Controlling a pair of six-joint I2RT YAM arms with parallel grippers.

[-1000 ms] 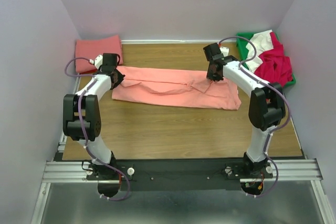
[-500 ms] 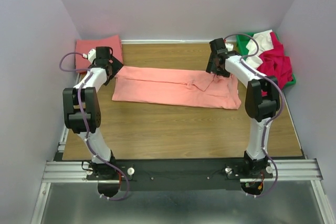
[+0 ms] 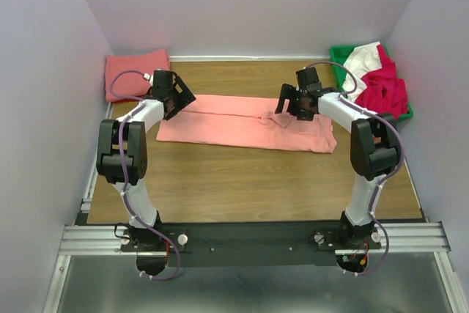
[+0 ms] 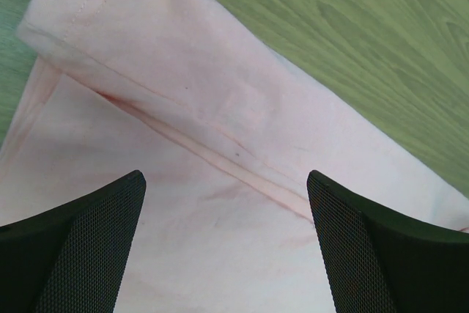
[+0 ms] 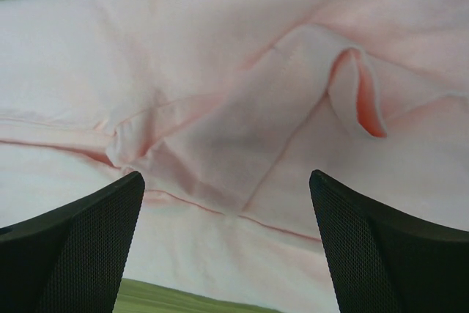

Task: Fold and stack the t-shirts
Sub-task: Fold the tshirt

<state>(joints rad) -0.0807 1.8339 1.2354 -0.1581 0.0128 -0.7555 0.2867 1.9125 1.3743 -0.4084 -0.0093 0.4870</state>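
The salmon-pink t-shirt (image 3: 242,122) lay spread in a long band across the tabletop (image 3: 242,181). The left hand (image 4: 226,181) hung over the shirt's far left corner, fingers wide apart and holding nothing. The right hand (image 5: 227,181) hovered above the rumpled sleeve (image 5: 352,86) near the shirt's right end, equally wide and empty.

Table (image 3: 249,181): salmon t-shirt (image 3: 234,124), folded shirt (image 3: 132,71), bin (image 3: 335,54)

Bright, even light; soft shadows
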